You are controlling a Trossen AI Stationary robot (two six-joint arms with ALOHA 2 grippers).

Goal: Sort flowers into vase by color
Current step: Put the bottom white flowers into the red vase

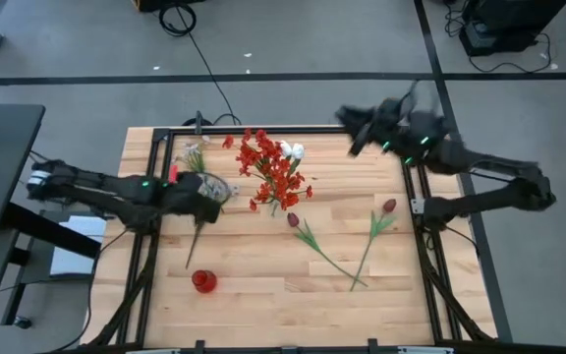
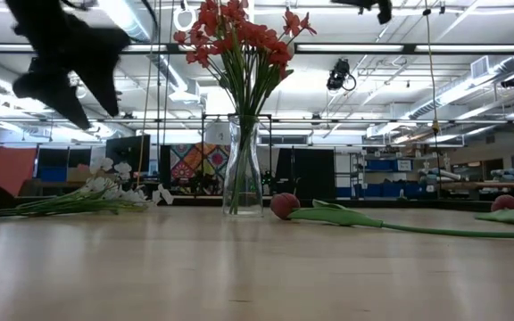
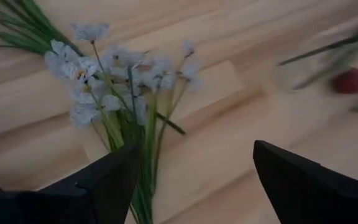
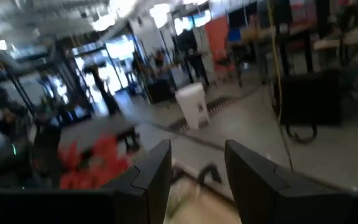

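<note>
Your left gripper [image 3: 194,180] hangs wide open, holding nothing, over the pale small-blossom spray [image 3: 114,81] — lined up to pinch its green stems; your right gripper [image 4: 194,177], half-open and empty, is moving fast, raised.

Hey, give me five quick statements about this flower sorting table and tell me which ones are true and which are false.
1. The bright red flowers stand in the glass vase. True.
2. The left gripper holds the pale sprays. False: it is open above them, empty.
3. Two dark red tulips lie flat on the table. True.
4. The right gripper is down at the tulips. False: it is raised near the table's far right corner, open and empty.
5. The glass vase lies on its side. False: it stands upright.
</note>
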